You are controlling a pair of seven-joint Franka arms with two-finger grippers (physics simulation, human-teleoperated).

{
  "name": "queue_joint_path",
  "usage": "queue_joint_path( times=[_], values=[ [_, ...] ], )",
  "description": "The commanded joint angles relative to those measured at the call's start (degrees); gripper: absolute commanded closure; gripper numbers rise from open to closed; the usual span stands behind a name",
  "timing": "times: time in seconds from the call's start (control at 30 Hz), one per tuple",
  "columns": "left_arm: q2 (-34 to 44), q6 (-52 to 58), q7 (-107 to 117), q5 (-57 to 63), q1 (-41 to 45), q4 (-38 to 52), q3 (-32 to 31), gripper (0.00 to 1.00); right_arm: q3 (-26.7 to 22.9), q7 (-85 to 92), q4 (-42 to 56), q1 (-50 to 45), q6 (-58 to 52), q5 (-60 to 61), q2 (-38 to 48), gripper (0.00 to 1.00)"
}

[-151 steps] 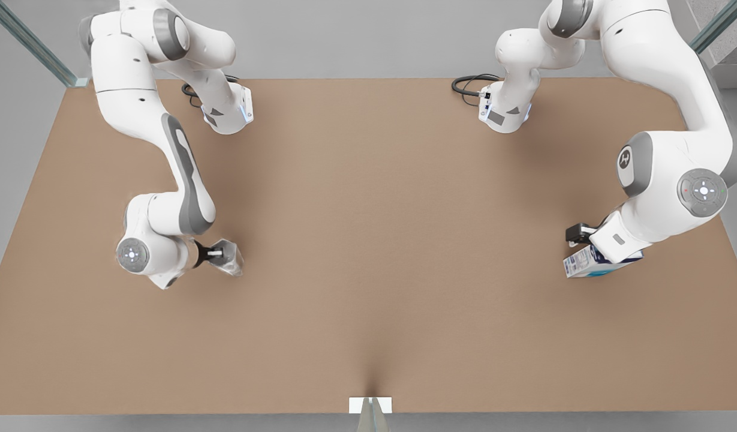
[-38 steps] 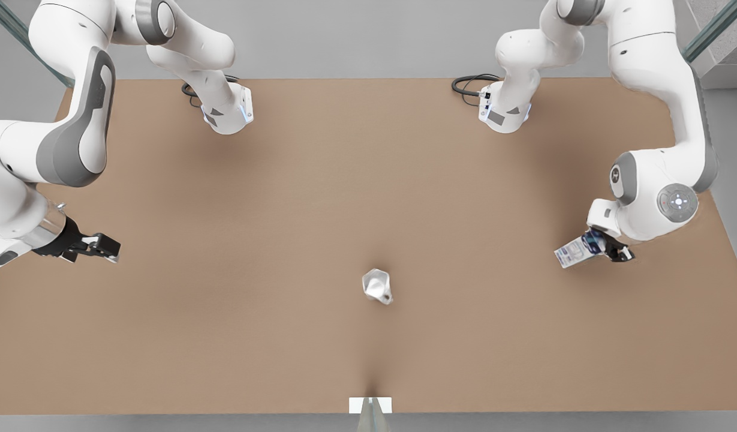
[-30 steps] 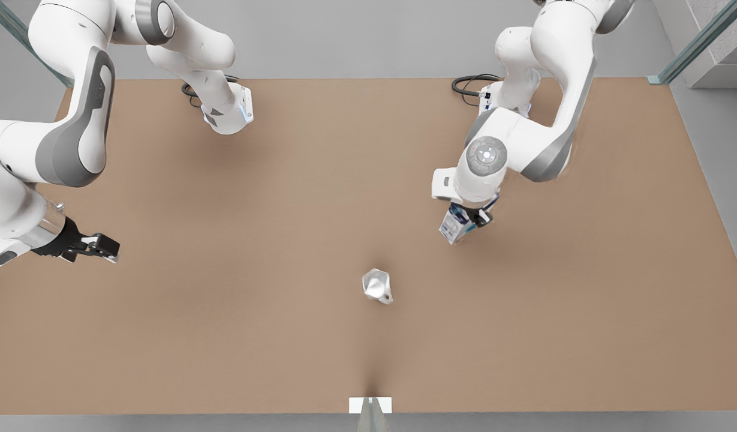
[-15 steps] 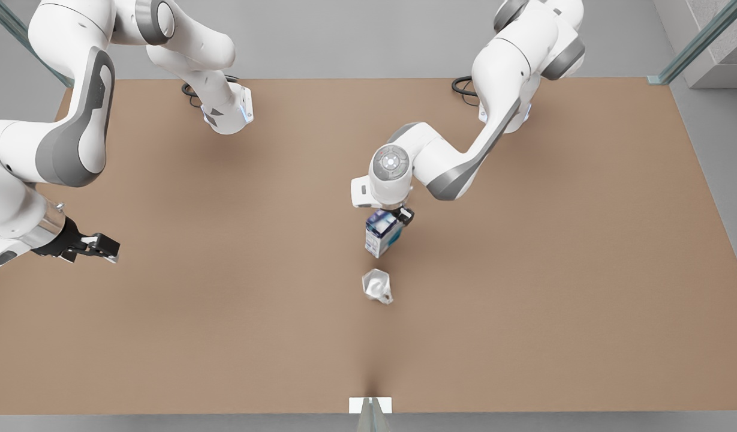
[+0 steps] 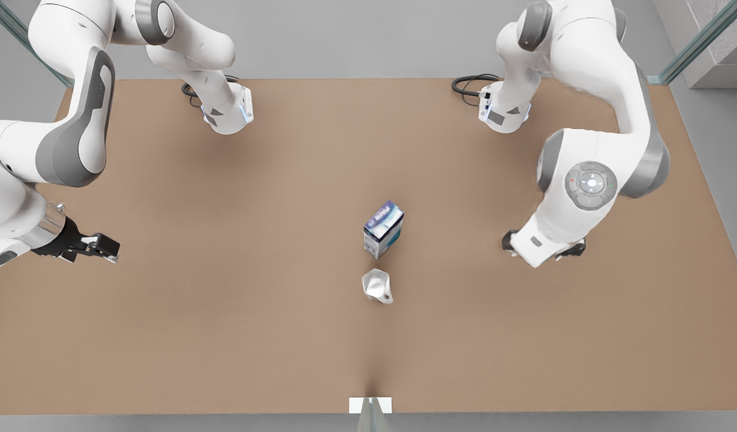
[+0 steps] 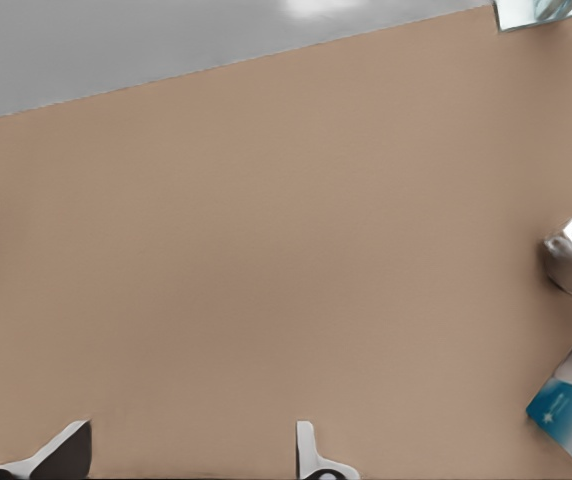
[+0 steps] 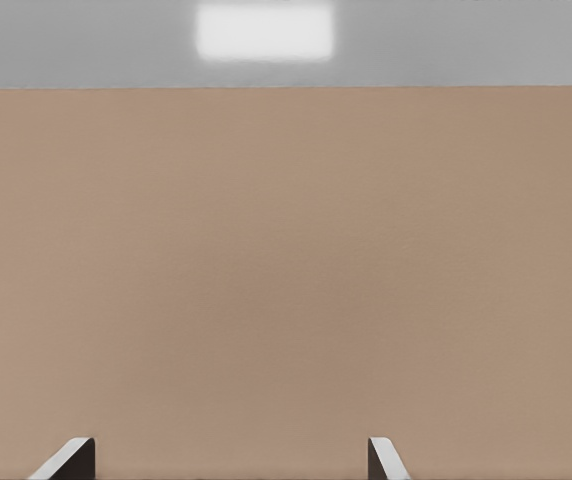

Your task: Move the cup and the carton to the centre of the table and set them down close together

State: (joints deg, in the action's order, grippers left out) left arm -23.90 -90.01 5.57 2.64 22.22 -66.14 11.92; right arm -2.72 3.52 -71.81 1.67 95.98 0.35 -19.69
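**Cup and carton stand free at mid-surface**

In the front view the cup [image 5: 377, 286] sits just below frame centre on the brown surface [image 5: 224, 336], with the carton [image 5: 383, 229] upright close above it, a narrow gap between them. At the far left edge the left gripper [image 5: 107, 247] hovers with fingers [image 6: 311, 455] spread and empty. At right, the right gripper [image 5: 542, 247] is mostly hidden under its own wrist; its fingers [image 7: 381, 460] are parted, holding nothing.
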Motion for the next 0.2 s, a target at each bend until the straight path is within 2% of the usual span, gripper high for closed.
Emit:
queue_joint_path(
  times=[0.0, 0.03, 0.07, 0.17],
  values=[
    [1.1, 0.1, 0.0, -3.9, -3.0, -0.2, -1.0, 0.00, 0.0, 0.0, 0.0, 0.0, 0.0, 0.0, 0.0, 0.00],
    [5.1, 0.1, 0.1, -3.3, -9.2, -2.5, -7.0, 0.00, 0.0, 0.0, 0.0, 0.0, 0.0, 0.1, 0.0, 0.00],
    [7.5, -0.4, 0.0, -3.2, -11.8, -5.6, -9.3, 0.00, 0.0, 0.0, 0.0, 0.0, 0.0, 0.1, 0.0, 0.00],
    [10.2, -2.7, 0.0, -3.0, -12.5, -9.9, -10.9, 0.00, 0.0, -0.1, 0.0, 0.0, 0.0, 0.0, -0.1, 0.00]
  ],
)
